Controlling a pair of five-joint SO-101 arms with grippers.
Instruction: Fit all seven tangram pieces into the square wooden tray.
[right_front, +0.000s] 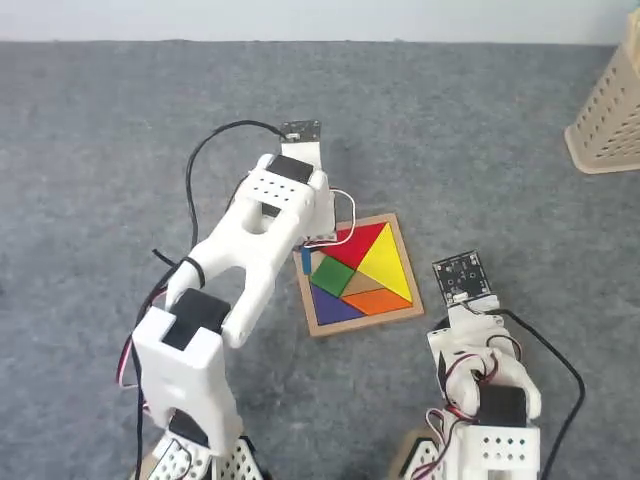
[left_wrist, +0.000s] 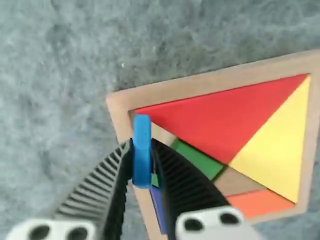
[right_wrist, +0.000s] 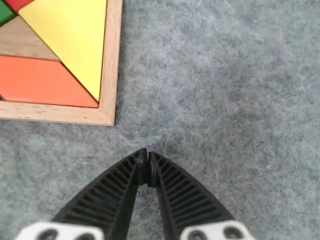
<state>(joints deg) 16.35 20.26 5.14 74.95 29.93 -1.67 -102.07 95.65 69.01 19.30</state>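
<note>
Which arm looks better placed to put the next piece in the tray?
Left. The left tool holds the blue piece on edge over the tray corner; the right tool is shut, empty, over the carpet beside the tray.

White plastic arms (right_front: 240, 270) — black cables (right_front: 213, 137) trailing — with ribbed black pincer fingers (right_wrist: 107, 195), pale screw-holed mounts.

Wooden tray (right_front: 368, 321) part-filled, blue pc (left_wrist: 141, 150) (on edge) over its corner
</note>
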